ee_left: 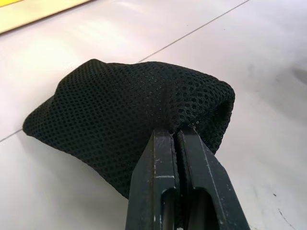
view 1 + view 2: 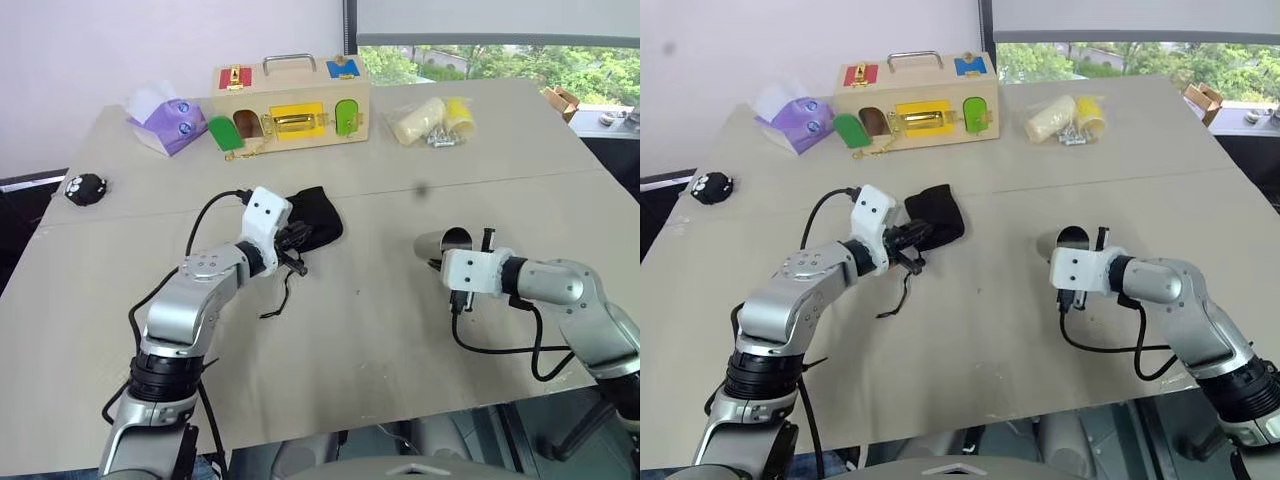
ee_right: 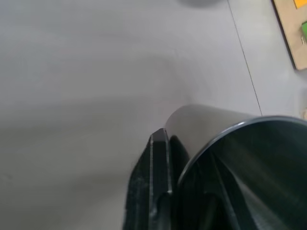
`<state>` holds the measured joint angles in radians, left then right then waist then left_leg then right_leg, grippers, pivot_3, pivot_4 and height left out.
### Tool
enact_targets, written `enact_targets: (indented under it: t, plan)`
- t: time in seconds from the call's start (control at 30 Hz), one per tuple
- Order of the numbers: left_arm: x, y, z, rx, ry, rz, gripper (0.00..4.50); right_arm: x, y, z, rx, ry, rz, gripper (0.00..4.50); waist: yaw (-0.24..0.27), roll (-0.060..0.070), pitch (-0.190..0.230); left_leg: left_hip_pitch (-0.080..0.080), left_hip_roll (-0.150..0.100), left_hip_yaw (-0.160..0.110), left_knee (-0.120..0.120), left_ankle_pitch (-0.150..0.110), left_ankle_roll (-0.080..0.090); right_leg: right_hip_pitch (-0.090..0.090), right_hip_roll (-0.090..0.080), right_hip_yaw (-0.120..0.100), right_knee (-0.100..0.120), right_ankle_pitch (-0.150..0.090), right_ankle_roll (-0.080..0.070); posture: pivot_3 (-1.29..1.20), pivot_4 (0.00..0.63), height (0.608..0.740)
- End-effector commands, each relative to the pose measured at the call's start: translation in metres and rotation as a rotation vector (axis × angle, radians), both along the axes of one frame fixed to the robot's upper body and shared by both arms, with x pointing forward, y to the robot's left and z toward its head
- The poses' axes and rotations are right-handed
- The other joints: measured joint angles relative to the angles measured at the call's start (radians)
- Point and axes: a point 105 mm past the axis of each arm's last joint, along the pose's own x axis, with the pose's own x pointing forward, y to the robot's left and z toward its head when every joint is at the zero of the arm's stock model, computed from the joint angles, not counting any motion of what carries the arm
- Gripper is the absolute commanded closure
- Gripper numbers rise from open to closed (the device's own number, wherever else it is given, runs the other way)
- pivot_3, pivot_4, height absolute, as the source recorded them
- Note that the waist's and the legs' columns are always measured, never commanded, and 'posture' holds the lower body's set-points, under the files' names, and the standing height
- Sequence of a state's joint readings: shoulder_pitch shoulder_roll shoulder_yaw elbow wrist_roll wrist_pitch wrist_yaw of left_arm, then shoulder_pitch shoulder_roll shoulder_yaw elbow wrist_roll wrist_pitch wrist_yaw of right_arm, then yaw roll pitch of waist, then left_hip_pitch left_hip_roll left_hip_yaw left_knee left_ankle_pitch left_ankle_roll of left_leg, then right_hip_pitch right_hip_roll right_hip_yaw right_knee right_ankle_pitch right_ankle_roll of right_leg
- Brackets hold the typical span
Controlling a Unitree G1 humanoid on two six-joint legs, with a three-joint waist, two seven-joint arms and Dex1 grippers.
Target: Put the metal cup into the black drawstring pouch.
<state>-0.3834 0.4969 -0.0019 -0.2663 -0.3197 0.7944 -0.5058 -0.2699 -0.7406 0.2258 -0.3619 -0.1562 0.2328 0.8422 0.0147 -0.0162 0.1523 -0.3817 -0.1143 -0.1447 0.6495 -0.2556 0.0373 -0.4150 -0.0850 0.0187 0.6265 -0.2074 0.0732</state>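
Note:
The black drawstring pouch (image 2: 318,225) sits left of the table's middle. My left gripper (image 2: 293,245) is shut on the pouch's near edge. In the left wrist view the fingers (image 1: 165,158) press together on the mesh fabric of the pouch (image 1: 124,105). A thin black cord (image 2: 280,300) hangs from the pouch down to the table. The metal cup (image 2: 445,243) is at the right, tipped with its mouth showing. My right gripper (image 2: 457,262) is shut on the cup's rim (image 3: 249,158), one finger (image 3: 158,182) outside the wall and the other inside.
A wooden lock box (image 2: 290,105) stands at the back. Left of it lies a purple tissue pack (image 2: 165,120), and a clear bag of pale yellow cylinders (image 2: 430,120) lies to its right. A small black spotted toy (image 2: 86,188) sits at the table's far left edge.

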Motion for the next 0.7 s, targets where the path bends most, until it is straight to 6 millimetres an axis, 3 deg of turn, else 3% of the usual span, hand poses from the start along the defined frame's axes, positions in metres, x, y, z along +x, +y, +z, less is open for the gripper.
enact_targets:
  t: [0.03, 0.17, 0.33, 0.53, 0.7]
  plan:
    - [-0.001, -0.012, 0.016, -0.050, -0.001, -0.037, 4.50, -0.002, 0.016, 0.032, 0.184, -0.047, -0.022, 4.45, 0.000, 0.000, 0.000, 0.000, 0.000, 0.000, 0.000, 0.000, 0.000, 0.000, 0.000, 0.000, 0.000, 0.000, 0.000, 0.00, 0.150, 0.740]
    - [-0.003, -0.025, 0.021, -0.125, 0.065, -0.076, 4.50, -0.013, 0.048, 0.048, 0.420, 0.024, 0.003, 4.45, -0.002, 0.000, 0.000, 0.000, 0.000, -0.001, 0.000, 0.000, 0.000, 0.000, 0.000, 0.000, 0.000, 0.000, 0.000, 0.00, 0.150, 0.740]
    - [-0.002, -0.030, 0.024, -0.126, 0.125, -0.071, 4.50, -0.021, 0.086, 0.052, 0.534, 0.114, 0.032, 4.45, -0.004, 0.000, 0.000, 0.000, 0.000, -0.001, 0.000, 0.000, 0.000, -0.001, 0.001, 0.000, 0.001, 0.000, 0.000, 0.00, 0.150, 0.740]
    - [-0.005, -0.043, 0.043, -0.239, 0.161, -0.089, 4.50, -0.016, 0.105, 0.040, 0.548, 0.176, 0.031, 4.45, -0.001, 0.000, 0.000, 0.000, 0.000, -0.001, 0.001, 0.000, 0.000, -0.001, 0.002, -0.001, 0.001, 0.000, 0.000, 0.00, 0.150, 0.740]
    - [-0.007, -0.050, 0.053, -0.331, 0.192, -0.103, 4.50, -0.007, 0.110, 0.032, 0.525, 0.168, 0.006, 4.45, -0.005, 0.000, 0.000, 0.000, 0.000, -0.001, 0.001, 0.000, 0.000, -0.001, 0.002, 0.000, 0.001, 0.000, 0.000, 0.00, 0.150, 0.740]
